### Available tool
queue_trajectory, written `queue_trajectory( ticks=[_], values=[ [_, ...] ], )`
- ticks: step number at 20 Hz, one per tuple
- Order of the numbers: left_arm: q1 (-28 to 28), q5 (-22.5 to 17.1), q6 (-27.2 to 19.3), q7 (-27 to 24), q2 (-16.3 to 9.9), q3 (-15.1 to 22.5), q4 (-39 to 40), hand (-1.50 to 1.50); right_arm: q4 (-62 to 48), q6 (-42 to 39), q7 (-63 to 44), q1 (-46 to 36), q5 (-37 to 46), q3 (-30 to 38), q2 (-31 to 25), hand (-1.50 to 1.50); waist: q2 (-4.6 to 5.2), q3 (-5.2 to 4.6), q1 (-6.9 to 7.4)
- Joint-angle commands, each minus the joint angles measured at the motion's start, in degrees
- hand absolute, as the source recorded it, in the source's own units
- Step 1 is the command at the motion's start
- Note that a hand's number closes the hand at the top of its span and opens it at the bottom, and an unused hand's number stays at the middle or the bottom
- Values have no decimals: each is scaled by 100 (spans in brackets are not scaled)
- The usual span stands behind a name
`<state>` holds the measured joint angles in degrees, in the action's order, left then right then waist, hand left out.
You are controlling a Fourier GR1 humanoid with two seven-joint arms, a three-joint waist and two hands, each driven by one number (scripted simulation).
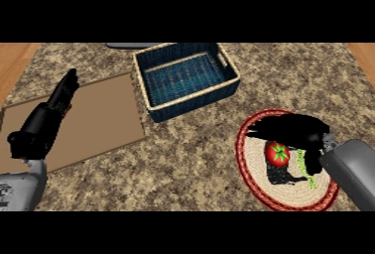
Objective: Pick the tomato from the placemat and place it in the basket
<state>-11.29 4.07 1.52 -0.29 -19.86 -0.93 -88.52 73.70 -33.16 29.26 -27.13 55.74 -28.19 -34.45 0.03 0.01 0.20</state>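
Tomato (pixel 278 154) sits on placemat (pixel 253 181), right robot hand (pixel 296 131) curled over it, not lifted yet. Basket (pixel 192 101) lies up-left of tomato. Left robot hand (pixel 55 109) open, resting far left.

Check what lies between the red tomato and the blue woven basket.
In the head view, the black right robot hand, the round placemat's cream weave and red rim, and bare speckled granite counter separate the red tomato from the blue woven basket.
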Motion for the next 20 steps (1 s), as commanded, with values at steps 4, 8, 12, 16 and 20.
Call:
queue_trajectory(
  ticks=[4, 8, 12, 16, 20],
  values=[
    [90, -40, 278, 37, -36, -259, -224, 0, -711, 176, 551, -13, 460, 187, 117, -150, 3, 0, 21],
    [-25, 319, 98, 124, 291, -50, -188, 0, -842, 98, 444, -103, 745, 319, 395, -150, 3, 0, 9],
    [150, 201, 257, 107, 221, -276, -352, 0, -222, -327, 158, 100, 810, 276, 619, -150, -8, -2, -3],
    [207, 138, 406, -345, 95, -481, 40, 0, -748, -11, 286, 332, 703, 318, 786, 150, -2, -2, -2],
    [237, 256, 339, 93, 275, -381, -438, 0, -862, 296, 809, 219, 990, 415, 530, 150, -8, 0, 4]
  ],
)
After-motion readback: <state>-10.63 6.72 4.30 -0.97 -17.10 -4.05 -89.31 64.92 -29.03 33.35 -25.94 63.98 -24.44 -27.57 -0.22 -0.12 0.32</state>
